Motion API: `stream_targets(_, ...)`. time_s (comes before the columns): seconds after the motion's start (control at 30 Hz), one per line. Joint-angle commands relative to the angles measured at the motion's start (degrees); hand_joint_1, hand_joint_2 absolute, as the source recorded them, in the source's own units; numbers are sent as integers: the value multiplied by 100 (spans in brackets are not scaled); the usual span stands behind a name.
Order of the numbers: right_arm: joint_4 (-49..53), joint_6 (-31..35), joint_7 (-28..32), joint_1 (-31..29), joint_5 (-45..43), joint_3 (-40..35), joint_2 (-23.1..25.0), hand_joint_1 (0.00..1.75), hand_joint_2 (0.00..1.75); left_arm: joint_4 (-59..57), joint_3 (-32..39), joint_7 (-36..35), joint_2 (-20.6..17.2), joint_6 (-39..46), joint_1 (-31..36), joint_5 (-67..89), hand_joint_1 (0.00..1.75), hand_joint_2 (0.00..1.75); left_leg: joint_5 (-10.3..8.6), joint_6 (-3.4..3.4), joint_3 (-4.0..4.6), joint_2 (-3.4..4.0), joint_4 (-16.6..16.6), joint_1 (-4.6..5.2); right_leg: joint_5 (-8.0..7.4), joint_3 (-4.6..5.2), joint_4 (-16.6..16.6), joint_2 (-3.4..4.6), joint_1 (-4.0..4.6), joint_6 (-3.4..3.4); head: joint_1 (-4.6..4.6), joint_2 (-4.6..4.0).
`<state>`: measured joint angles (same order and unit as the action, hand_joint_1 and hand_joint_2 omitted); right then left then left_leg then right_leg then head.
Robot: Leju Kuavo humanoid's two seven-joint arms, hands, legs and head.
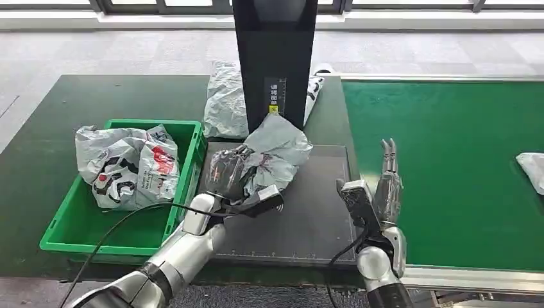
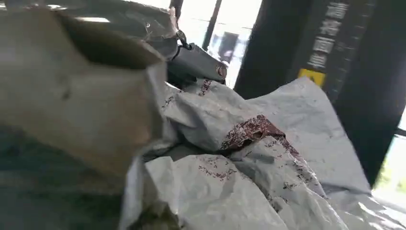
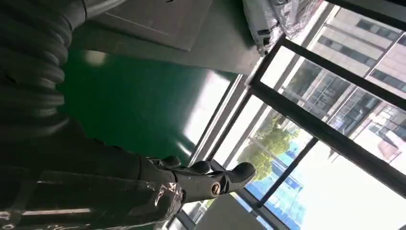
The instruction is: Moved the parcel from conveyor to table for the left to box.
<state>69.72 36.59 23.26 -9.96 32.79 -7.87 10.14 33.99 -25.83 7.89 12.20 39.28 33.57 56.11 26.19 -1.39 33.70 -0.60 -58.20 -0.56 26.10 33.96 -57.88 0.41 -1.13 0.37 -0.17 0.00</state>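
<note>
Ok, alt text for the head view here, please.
The left hand grips a crumpled grey parcel above the dark scale plate, beside a green bin holding another parcel. The right hand hovers open over the conveyor.

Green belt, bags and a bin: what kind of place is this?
Probably a parcel sorting station. A green conveyor carries a parcel, a green bin holds bagged parcels, and a black scanner post stands over a grey pad. Large windows suggest a warehouse or test hall.

White Chinese characters, too small to read, run down the black post above a yellow label.
</note>
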Motion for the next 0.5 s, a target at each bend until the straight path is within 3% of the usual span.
stream_targets(0.03, 14, -38, -7, -81, -12, 341, 116, 0, 175, 36, 337, -28, -160, 39, 184, 2, 175, 175, -5, 5, 1, 7, 2, -3, -8, 1, 5, -1, 5, -6, 2, 0)
stream_targets(0.07, 14, -38, -7, -81, -12, 341, 116, 0, 175, 36, 337, -28, -160, 39, 184, 2, 175, 175, -4, 4, 2, 6, 1, 0, -6, 3, 2, -1, 2, -5, 2, -2)
stream_targets(0.17, -55, -70, -33, -154, 50, 423, 192, 0, 175, 1887, 2025, -279, 10, 72, -335, 1960, 175, 175, -4, 5, 3, 16, 3, -1, -9, 6, 5, 7, 4, -6, 2, -2)
stream_targets(0.23, -139, -67, -20, -182, 77, 442, 225, 0, 175, 2795, 2664, -470, 26, 72, -523, 2827, 175, 175, 0, 6, 13, 24, -7, -5, -9, 17, -2, 14, 7, -7, 2, -2)
stream_targets(0.33, -119, -73, 12, -140, 60, 406, 190, 0, 175, 3385, 2880, -1020, -334, 72, -751, 3301, 175, 175, 1, 1, 6, 28, -1, -3, -7, 14, -1, 23, 4, -6, 2, 0)
stream_targets(0.5, -17, -228, -7, -60, -13, 363, 56, 0, 175, 3732, 3599, -1151, -563, 72, -1238, 3237, 175, 175, 0, -1, -22, 62, 24, -2, -13, 3, 15, 51, 5, -12, 2, 0)
